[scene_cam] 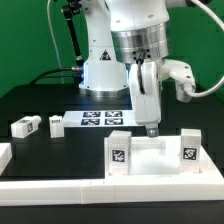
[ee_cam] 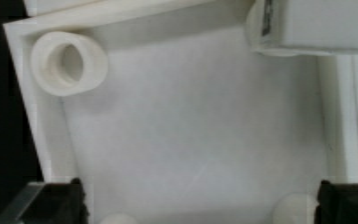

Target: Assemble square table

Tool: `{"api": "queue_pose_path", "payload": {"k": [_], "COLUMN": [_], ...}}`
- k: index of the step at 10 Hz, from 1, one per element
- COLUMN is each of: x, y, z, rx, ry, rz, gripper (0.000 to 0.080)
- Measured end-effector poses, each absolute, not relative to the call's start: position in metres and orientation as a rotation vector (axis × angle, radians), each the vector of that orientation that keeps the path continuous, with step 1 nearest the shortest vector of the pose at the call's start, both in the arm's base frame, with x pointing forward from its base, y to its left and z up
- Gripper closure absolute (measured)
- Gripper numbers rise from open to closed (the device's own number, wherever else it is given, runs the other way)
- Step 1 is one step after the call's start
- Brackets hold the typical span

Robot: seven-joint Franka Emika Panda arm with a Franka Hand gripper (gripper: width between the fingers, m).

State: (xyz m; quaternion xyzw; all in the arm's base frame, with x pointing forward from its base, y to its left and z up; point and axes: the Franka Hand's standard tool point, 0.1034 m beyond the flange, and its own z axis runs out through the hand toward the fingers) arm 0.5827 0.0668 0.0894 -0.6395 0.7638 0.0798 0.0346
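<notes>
A black table [scene_cam: 30, 100] fills the exterior view, and the white robot arm [scene_cam: 125, 40] rises from its base at about twelve o'clock. The large white plastic square table top [scene_cam: 150, 162], tray-like with a raised rim, lies on the table at about five o'clock, just behind the long low white border wall [scene_cam: 50, 186] that runs along the six o'clock edge. The thin flat white marker board [scene_cam: 100, 118] lies near the centre, at eleven o'clock from the top. An upright white tagged block [scene_cam: 120, 152] stands at the top's nine o'clock end and a second upright block [scene_cam: 188, 148] at its three o'clock end; whether they sit in sockets cannot be told. A small white tagged block leg [scene_cam: 25, 126] and a second loose leg [scene_cam: 57, 124] lie at nine o'clock, well apart from the top. The gripper [scene_cam: 151, 128] hangs over the top between the upright blocks, released. In the wrist view the gripper [ee_cam: 197, 205] shows its fingertips [ee_cam: 51, 200] spread wide with only the top's bare floor [ee_cam: 194, 130] between them, and a round white corner socket [ee_cam: 66, 62] sits by the rim.
</notes>
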Motion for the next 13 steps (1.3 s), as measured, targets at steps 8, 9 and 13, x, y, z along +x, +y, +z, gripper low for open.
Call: {"api": "queue_pose_path", "payload": {"k": [8, 9, 13], "x": [0.506, 0.495, 0.492], "y": [0.06, 0.055, 0.059], "z": [0.045, 0.035, 0.017], "rx": [-2.079, -2.099, -2.116], "ry": [2.323, 2.324, 2.298], "rz": [0.168, 0.156, 0.054], "gripper": [0.015, 0.015, 0.015]}}
